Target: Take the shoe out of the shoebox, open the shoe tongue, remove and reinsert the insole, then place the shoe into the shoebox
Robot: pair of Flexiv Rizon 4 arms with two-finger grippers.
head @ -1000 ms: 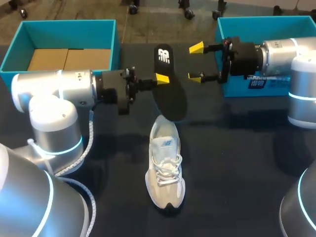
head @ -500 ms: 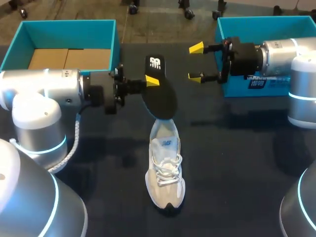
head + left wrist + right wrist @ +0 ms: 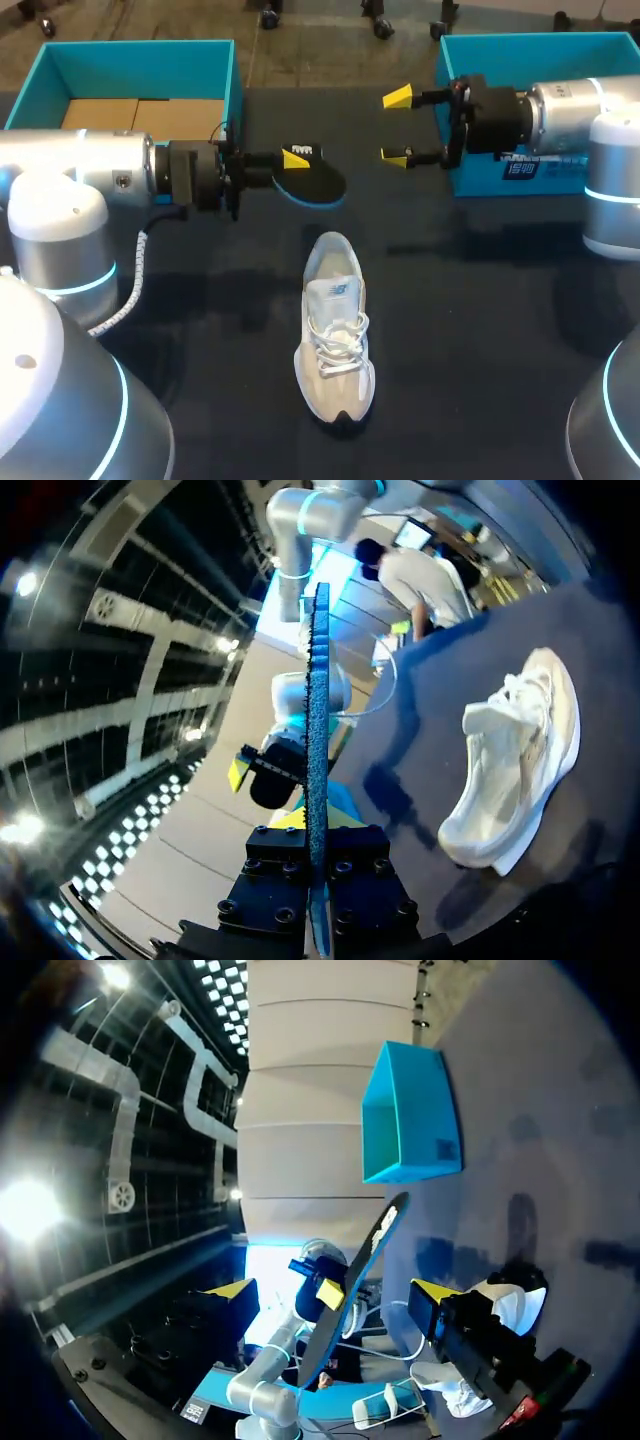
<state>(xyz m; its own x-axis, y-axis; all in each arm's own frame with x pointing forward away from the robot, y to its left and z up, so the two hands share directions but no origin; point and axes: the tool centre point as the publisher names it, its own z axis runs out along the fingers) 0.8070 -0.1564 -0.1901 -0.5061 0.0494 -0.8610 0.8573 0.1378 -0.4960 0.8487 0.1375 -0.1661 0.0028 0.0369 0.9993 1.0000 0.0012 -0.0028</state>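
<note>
Shoe [image 3: 335, 340] lies mid-table, apart from insole [image 3: 320, 185] clamped in left jaws, right jaws apart.

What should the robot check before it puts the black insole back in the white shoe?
1. Insole gripped firmly: ok. The left gripper is shut on the insole, holding it off the table.
2. Shoe standing upright with its opening facing up: ok. The shoe sits on its sole on the table.
3. Insole lined up over the shoe's opening: not ok. It hangs past the heel end, not above the opening.
4. Tongue pulled back enough: cannot tell.
5. Other arm out of the way: ok. The right gripper is open, empty and well away from the shoe.
</note>
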